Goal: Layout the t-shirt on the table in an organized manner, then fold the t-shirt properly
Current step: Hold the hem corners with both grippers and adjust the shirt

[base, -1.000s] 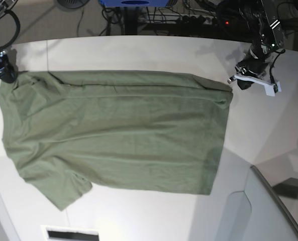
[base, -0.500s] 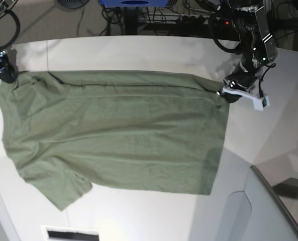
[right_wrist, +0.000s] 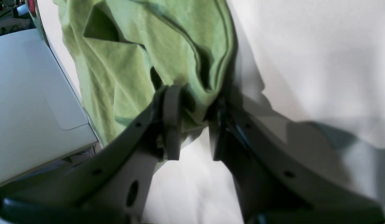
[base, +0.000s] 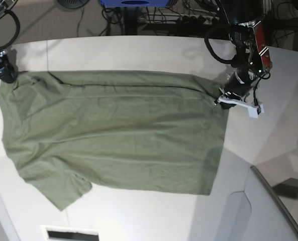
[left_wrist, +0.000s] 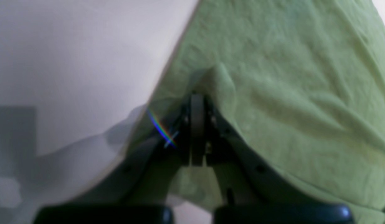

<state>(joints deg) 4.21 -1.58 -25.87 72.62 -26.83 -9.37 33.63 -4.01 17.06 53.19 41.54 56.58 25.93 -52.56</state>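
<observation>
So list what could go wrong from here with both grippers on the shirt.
1. The left gripper pinches only a thin edge of the shirt, so it may slip free when pulled.
2. The right gripper holds bunched cloth, so pulling may drag in creases.
3. Uneven pulling could skew the shirt on the table.

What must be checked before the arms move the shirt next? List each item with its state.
1. Left gripper shut on the t-shirt: ok, its fingers are pressed together with cloth bunched at their tips.
2. Right gripper holding the shirt: ok, a fold of cloth sits between its parted fingers.
3. Both grips on the same long edge, at opposite ends: ok in the base view.
4. Shirt spread flat on the table: ok apart from light wrinkles and a fold line along the held edge.
5. Near sleeve laid flat: not ok, it is creased where it joins the body.
6. How much cloth the left fingers hold: cannot tell.
</observation>
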